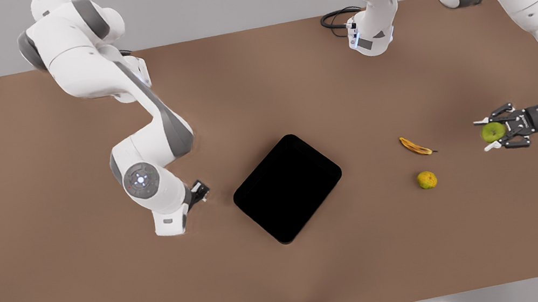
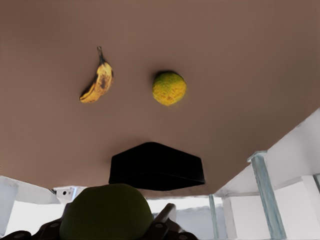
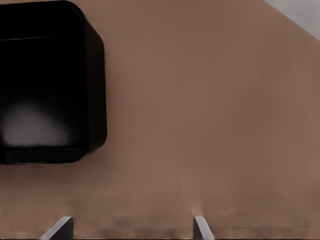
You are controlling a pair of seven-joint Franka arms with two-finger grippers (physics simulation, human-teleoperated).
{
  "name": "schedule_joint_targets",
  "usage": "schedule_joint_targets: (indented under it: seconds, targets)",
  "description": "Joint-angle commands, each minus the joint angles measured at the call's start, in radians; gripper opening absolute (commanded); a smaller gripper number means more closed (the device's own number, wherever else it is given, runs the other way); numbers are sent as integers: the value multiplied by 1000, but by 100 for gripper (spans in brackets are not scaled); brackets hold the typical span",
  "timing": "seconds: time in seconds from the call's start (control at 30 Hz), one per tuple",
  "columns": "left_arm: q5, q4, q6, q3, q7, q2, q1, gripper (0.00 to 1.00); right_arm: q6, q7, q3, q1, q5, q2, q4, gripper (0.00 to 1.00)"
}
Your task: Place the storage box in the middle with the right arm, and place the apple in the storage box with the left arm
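Apple (image 1: 492,131) sits clamped between the fingers of the left gripper (image 1: 491,133), held up off the table (image 1: 74,260) at the front view's right, well apart from the storage box (image 1: 288,188). In the left wrist view the green fruit (image 2: 106,212) fills the space between the fingers, and the box (image 2: 156,166) lies ahead of it, beyond the banana (image 2: 97,83) and the yellow-orange fruit (image 2: 169,88).

The box looks already set near the middle of the table, turned at an angle, so the step in hand is judged to be the carry and drop. To do it well, the left arm should keep the fruit high enough to pass over the banana (image 1: 415,145) and the orange fruit (image 1: 427,180), which lie between gripper and box. It should stop over the centre of the box, not over a corner, since the walls are low and a round fruit could roll out. Lower it close to the floor of the box before letting go.

The right gripper (image 1: 197,191) waits just beside the box on the front view's left; its white fingertips (image 3: 201,227) stand apart with nothing between them, and it should stay clear of the drop path
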Motion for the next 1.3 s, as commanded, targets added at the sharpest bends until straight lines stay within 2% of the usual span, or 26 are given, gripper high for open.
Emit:
schedule_joint_targets:
  seconds: [0.0, 0.03, 0.07, 0.1, 0.13, 0.2, 0.27, 0.43, 0.67, 0.7, 0.9, 0.93, 0.97, 1.27]
  targets:
    - [81, 10, 4, -34, -19, -10, 5, 21, -77, 2, -21, -20, 0, -16, 2, 100]
    - [87, 33, 19, -81, -80, -27, 3, 21, -173, -10, -73, -101, 1, -47, 2, 100]
    - [139, 49, 35, -149, -119, -44, 3, 21, -179, -55, -107, -175, 7, -62, -1, 100]
    - [162, 50, 67, -209, -178, -62, 2, 21, -215, -50, -214, -178, 9, -67, 3, 100]
    - [162, 49, 102, -230, -254, -76, -34, 21, -269, -47, -271, -181, 9, -95, -4, 100]
    - [153, 49, 134, -255, -361, -91, -103, 21, -272, -50, -266, -233, 9, -226, -90, 100]
    - [159, 47, 222, -379, -496, -94, -103, 21, -274, -47, -222, -254, 9, -348, -172, 100]
    - [148, 45, 515, -660, -804, -81, -124, 21, -269, -45, -220, -253, 9, -348, -188, 100]
    - [130, 62, 840, -663, -1154, -68, -414, 21, -269, -47, -220, -251, 12, -342, -201, 100]
    - [140, 133, 874, -660, -1195, -12, -455, 21, -269, -47, -220, -251, 12, -342, -202, 100]
    - [317, 130, 897, -660, -1157, 45, -488, 21, -269, -49, -220, -251, 12, -335, -201, 100]
    - [320, 131, 894, -658, -1157, 45, -488, 71, -269, -49, -220, -251, 12, -335, -202, 100]
    - [324, 131, 894, -658, -1159, 44, -488, 100, -269, -49, -220, -251, 12, -335, -201, 100]
    - [346, 133, 900, -652, -1159, 41, -489, 100, -269, -50, -220, -251, 12, -334, -201, 100]
